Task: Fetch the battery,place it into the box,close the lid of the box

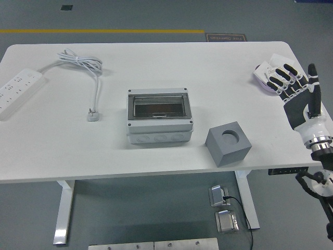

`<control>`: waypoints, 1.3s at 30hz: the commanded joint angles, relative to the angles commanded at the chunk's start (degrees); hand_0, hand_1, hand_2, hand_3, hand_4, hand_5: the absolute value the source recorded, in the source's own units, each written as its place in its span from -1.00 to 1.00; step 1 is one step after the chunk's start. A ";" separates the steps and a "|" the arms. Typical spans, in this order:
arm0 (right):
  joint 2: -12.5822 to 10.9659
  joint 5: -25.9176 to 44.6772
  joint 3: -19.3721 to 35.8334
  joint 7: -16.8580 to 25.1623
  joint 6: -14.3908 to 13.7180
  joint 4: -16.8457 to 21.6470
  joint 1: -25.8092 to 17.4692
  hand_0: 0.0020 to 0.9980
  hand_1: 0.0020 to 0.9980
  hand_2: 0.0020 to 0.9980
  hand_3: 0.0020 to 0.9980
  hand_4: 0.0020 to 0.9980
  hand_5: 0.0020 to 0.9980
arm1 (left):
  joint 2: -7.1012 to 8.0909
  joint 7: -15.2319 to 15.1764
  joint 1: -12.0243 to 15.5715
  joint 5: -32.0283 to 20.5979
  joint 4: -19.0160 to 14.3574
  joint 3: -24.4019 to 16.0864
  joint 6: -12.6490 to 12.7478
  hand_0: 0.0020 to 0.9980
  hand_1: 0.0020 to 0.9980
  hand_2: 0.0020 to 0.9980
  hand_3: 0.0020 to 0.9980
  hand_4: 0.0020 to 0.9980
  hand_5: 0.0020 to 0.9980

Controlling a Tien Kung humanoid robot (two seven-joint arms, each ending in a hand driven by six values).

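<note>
Right hand [297, 92]: over table's right edge, palm up, fingers [281, 79] spread, grasping nothing; tips over the packet.
Battery: likely the white/purple packet [265, 73] at far right, partly hidden by fingers; can't tell for sure.
Box [159, 115]: centre of table [156, 57], clear lid lying flat on top.
Grey block [227, 143]: just right of box, near front edge, round hole on top.
Power strip [16, 91]: far left, w/ coiled cable [83, 65] & plug [93, 115].

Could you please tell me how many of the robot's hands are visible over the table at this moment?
1. The right hand is at the table's right edge, fingers spread over a white packet. The left hand is out of view.
</note>
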 joint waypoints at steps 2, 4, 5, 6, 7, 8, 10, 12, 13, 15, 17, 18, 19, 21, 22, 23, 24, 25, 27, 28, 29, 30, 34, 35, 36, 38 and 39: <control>0.05 -0.72 0.24 -0.23 -0.48 -0.05 -0.10 0.51 0.31 0.38 0.41 0.86 0.59 | 0.06 0.03 -0.17 0.04 0.00 -0.24 0.02 0.25 0.39 0.29 0.21 0.35 -0.63; 0.10 -1.04 0.44 -0.33 -0.76 -0.18 -0.20 0.51 0.31 0.38 0.41 0.86 0.59 | 0.13 0.00 -0.31 -0.18 0.00 -0.16 0.02 0.25 0.39 0.29 0.21 0.35 -0.63; 0.14 -1.29 0.60 -0.39 -0.93 -0.29 -0.27 0.51 0.31 0.38 0.41 0.86 0.59 | 0.18 -0.02 -0.41 -0.36 0.00 -0.09 0.03 0.25 0.39 0.29 0.21 0.35 -0.63; 0.17 -1.52 0.74 -0.43 -1.06 -0.37 -0.32 0.51 0.31 0.38 0.41 0.86 0.59 | 0.21 -0.05 -0.48 -0.52 0.00 0.01 0.04 0.25 0.39 0.29 0.21 0.35 -0.63; 0.21 -1.99 0.96 -0.50 -1.29 -0.44 -0.38 0.51 0.31 0.38 0.41 0.89 0.63 | 0.25 -0.10 -0.58 -0.82 0.00 0.18 0.05 0.25 0.39 0.29 0.21 0.35 -0.63; 0.24 -2.31 1.12 -0.52 -1.45 -0.53 -0.40 0.51 0.31 0.38 0.41 0.89 0.63 | 0.28 -0.13 -0.64 -1.06 0.00 0.35 0.05 0.25 0.39 0.29 0.21 0.35 -0.63; 0.29 -2.72 1.30 -0.48 -1.70 -0.66 -0.40 0.51 0.31 0.38 0.41 0.89 0.63 | 0.31 -0.15 -0.67 -1.31 0.00 0.50 0.06 0.25 0.39 0.29 0.21 0.35 -0.63; 0.32 -3.25 1.43 -0.39 -2.03 -0.70 -0.33 0.51 0.31 0.38 0.41 0.89 0.63 | 0.30 -0.08 -0.59 -1.27 0.00 0.44 0.05 0.25 0.39 0.29 0.21 0.35 -0.63; 0.30 -3.59 1.50 -0.34 -2.20 -0.68 -0.27 0.50 0.31 0.37 0.40 0.89 0.64 | 0.27 -0.03 -0.51 -1.17 0.00 0.33 0.03 0.25 0.39 0.29 0.21 0.35 -0.62; 0.26 -4.26 1.60 -0.25 -2.53 -0.60 -0.16 0.50 0.31 0.37 0.40 0.89 0.64 | 0.21 0.11 -0.40 -0.79 0.00 -0.01 0.01 0.25 0.39 0.29 0.21 0.35 -0.62; 0.17 -5.09 1.67 -0.23 -2.91 -0.47 -0.07 0.50 0.31 0.37 0.40 0.89 0.64 | 0.13 0.17 -0.42 -0.56 0.00 -0.21 -0.01 0.25 0.39 0.29 0.21 0.35 -0.62; 0.13 -5.55 1.75 -0.24 -3.07 -0.41 -0.06 0.50 0.31 0.37 0.40 0.89 0.64 | 0.10 0.15 -0.48 -0.51 0.00 -0.25 -0.02 0.25 0.39 0.29 0.21 0.35 -0.62; 0.09 -5.91 1.78 -0.09 -3.29 -0.37 -0.06 0.50 0.31 0.36 0.39 0.89 0.64 | 0.08 0.14 -0.57 -0.48 0.00 -0.26 -0.02 0.25 0.39 0.29 0.21 0.35 -0.62; 0.02 -6.02 1.64 0.81 -3.96 -0.36 -0.07 0.50 0.31 0.36 0.39 0.89 0.64 | 0.06 0.04 -0.73 -0.63 0.00 -0.07 -0.03 0.25 0.39 0.29 0.21 0.35 -0.62; -0.02 -5.56 1.40 1.91 -4.60 -0.38 -0.08 0.50 0.31 0.36 0.39 0.89 0.64 | 0.05 -0.02 -0.82 -0.71 0.00 0.03 -0.03 0.25 0.39 0.29 0.21 0.35 -0.62; -0.03 -4.39 1.05 3.19 -5.46 -0.51 -0.09 0.50 0.31 0.36 0.39 0.89 0.64 | 0.02 -0.10 -0.89 -0.85 0.00 0.18 -0.03 0.25 0.39 0.29 0.21 0.35 -0.62; 0.00 -3.20 0.73 4.54 -6.22 -0.68 -0.10 0.50 0.31 0.36 0.39 0.89 0.64 | -0.03 -0.14 -0.92 -0.88 0.00 0.25 -0.04 0.25 0.39 0.29 0.21 0.35 -0.62; 0.03 -2.19 0.52 5.68 -6.76 -0.82 -0.12 0.49 0.31 0.36 0.39 0.89 0.64 | -0.06 -0.13 -0.93 -0.80 0.00 0.22 -0.04 0.25 0.39 0.29 0.21 0.35 -0.62; 0.14 0.10 0.16 8.27 -7.60 -1.13 -0.22 0.49 0.31 0.36 0.39 0.89 0.64 | -0.16 -0.03 -0.84 -0.48 0.00 -0.01 -0.05 0.25 0.39 0.29 0.21 0.35 -0.62; 0.19 1.03 0.05 9.35 -7.90 -1.25 -0.29 0.49 0.31 0.36 0.39 0.89 0.64 | -0.21 0.05 -0.77 -0.26 0.00 -0.21 -0.04 0.25 0.39 0.29 0.21 0.35 -0.62; 0.23 1.94 -0.05 10.56 -8.17 -1.40 -0.39 0.49 0.31 0.36 0.39 0.89 0.64 | -0.25 0.14 -0.69 -0.02 0.00 -0.41 -0.04 0.25 0.39 0.29 0.21 0.35 -0.62; 0.27 2.77 -0.15 11.74 -8.40 -1.55 -0.51 0.49 0.31 0.36 0.39 0.89 0.64 | -0.29 0.21 -0.62 0.17 0.00 -0.57 -0.04 0.25 0.39 0.29 0.21 0.35 -0.62; 0.53 5.39 -0.41 15.56 -8.56 -2.29 -1.09 0.43 0.25 0.30 0.29 0.86 0.54 | -0.40 0.22 -0.57 0.35 0.00 -0.69 -0.03 0.25 0.39 0.29 0.21 0.35 -0.62; 0.67 6.12 -0.47 16.15 -8.39 -2.55 -1.27 0.43 0.25 0.30 0.29 0.86 0.54 | -0.42 0.18 -0.61 0.34 0.00 -0.71 -0.02 0.25 0.39 0.29 0.21 0.35 -0.62; 0.81 6.78 -0.52 16.57 -8.24 -2.80 -1.42 0.43 0.25 0.30 0.29 0.86 0.54 | -0.42 0.15 -0.66 0.32 0.00 -0.70 -0.02 0.25 0.39 0.29 0.21 0.35 -0.62; 1.04 8.13 -0.74 17.03 -7.90 -3.33 -1.60 0.39 0.21 0.27 0.28 0.84 0.46 | -0.45 0.14 -0.70 0.37 0.00 -0.77 -0.02 0.26 0.39 0.29 0.21 0.35 -0.62; 1.13 8.97 -0.94 17.14 -7.61 -3.66 -1.62 0.39 0.21 0.27 0.28 0.84 0.46 | -0.47 0.18 -0.71 0.48 0.00 -0.88 -0.02 0.26 0.39 0.29 0.21 0.35 -0.62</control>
